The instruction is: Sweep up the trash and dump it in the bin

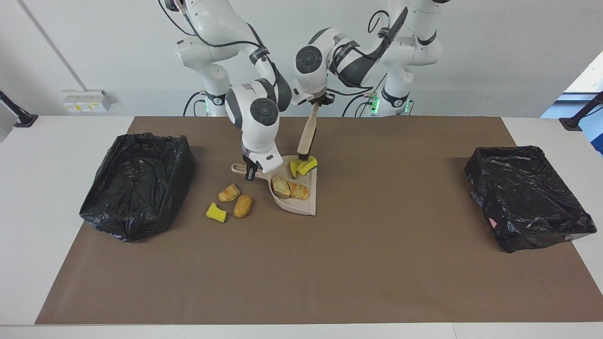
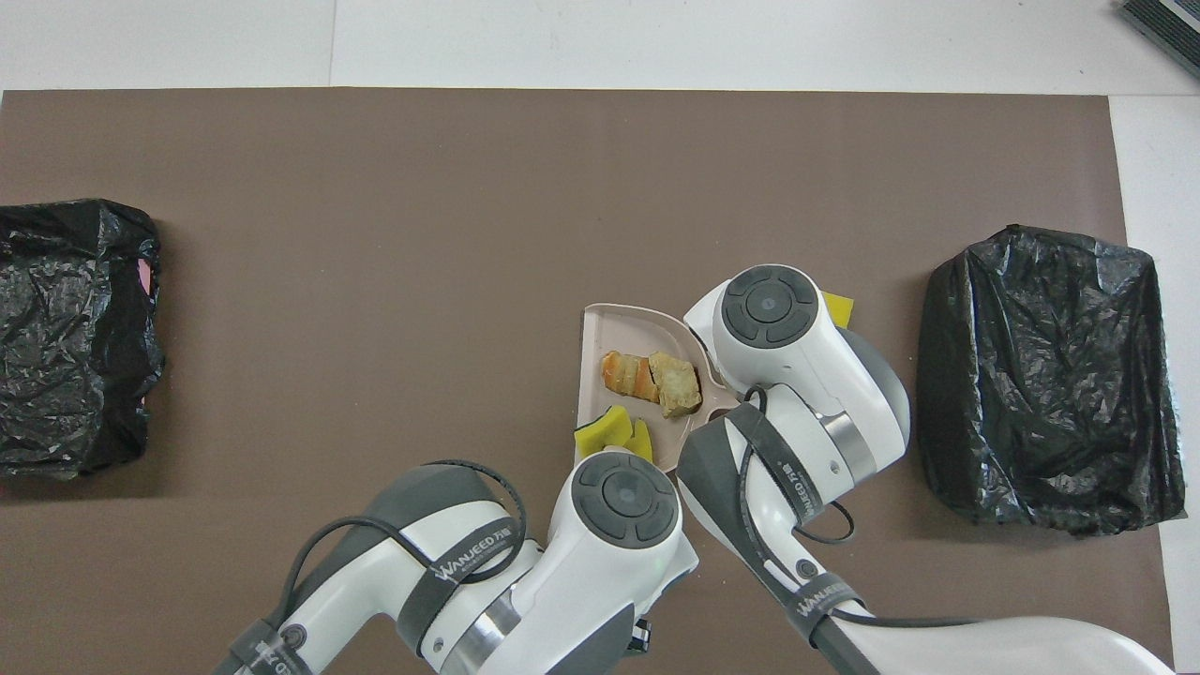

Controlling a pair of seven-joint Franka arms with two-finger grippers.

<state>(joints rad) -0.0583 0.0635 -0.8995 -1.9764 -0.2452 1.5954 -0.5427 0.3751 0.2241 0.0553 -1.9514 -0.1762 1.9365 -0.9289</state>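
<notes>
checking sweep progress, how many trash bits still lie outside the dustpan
3: a croissant piece, a bread piece and a yellow chunk, all on the mat beside the dustpan.

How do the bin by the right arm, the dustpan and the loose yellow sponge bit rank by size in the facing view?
Largest to smallest:
1. bin
2. dustpan
3. yellow sponge bit

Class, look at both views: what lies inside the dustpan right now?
In the dustpan: two bread pieces and two yellow sponge chunks, one at the pan's rim. The brush tip hides part of the sponges; the right arm hides the pan's handle end from overhead.
</notes>
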